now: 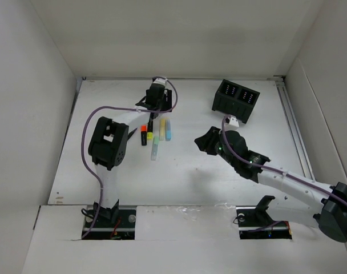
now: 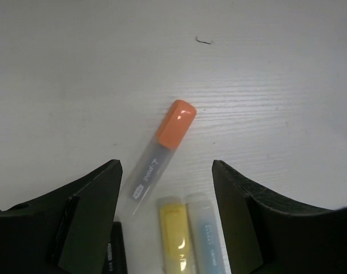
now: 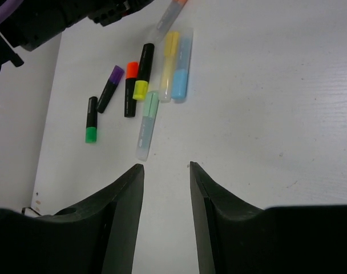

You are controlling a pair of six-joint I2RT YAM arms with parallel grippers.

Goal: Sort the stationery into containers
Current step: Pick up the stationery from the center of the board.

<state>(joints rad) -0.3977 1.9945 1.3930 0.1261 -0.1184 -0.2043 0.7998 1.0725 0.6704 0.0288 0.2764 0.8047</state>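
Left gripper [image 2: 165, 166]: jaws spread wide and holding nothing. It hangs low over the orange-capped marker [image 2: 162, 153], one finger on either side. We judge this is set up to close across the barrel.
Orange-capped marker: flat on the table [image 1: 190, 177] and tilted, at the far end of the group. It lies just beside the yellow marker [image 2: 174, 228] and blue marker [image 2: 206, 228], which lie side by side.
Right gripper [image 3: 166, 168]: a narrow gap between the fingers, empty. It sits over bare table between the markers and the organiser [image 1: 226, 105], probably to leave the left arm room.
Other stationery: the pastel green marker [image 3: 148, 123] and four black ones lie loose nearby, the green-ended one [image 3: 91, 120] outermost.
Organiser: far right of the table, well apart from the markers. We cannot read what is inside it.
Progress: we judge this an early pick, as every marker in view lies outside the organiser.
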